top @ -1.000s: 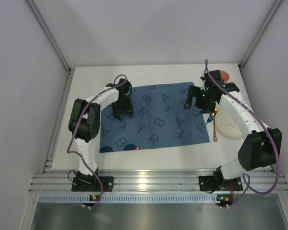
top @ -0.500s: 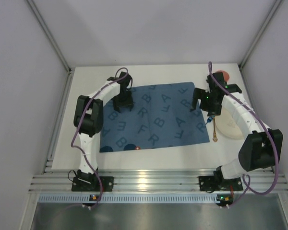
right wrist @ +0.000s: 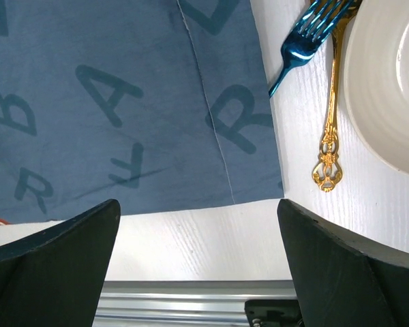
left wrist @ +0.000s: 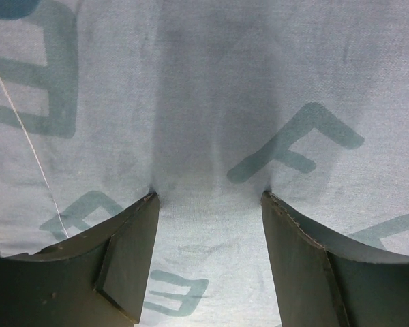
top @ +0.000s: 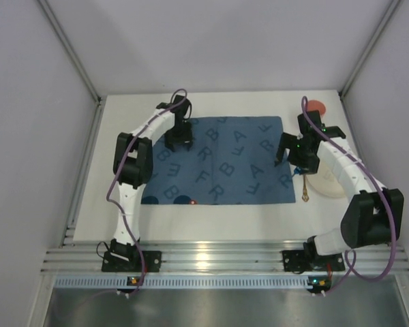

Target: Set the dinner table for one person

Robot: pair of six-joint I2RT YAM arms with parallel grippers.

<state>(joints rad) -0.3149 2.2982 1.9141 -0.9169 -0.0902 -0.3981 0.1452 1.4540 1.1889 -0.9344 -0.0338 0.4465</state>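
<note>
The left gripper (left wrist: 210, 197) has its jaws partly spread, both tips pressing the blue lettered placemat (top: 218, 163) (cloth puckers between them); the white dinner table (top: 225, 228) lies beneath it all; the right gripper (right wrist: 198, 204) hovers, jaws spread wide, over the placemat's right edge; beyond lie a blue fork (right wrist: 305, 42), a gold handle (right wrist: 329, 122) and a white plate (right wrist: 388, 82).

Plain pale walls (top: 211, 41); silver corner posts (top: 68, 48).
</note>
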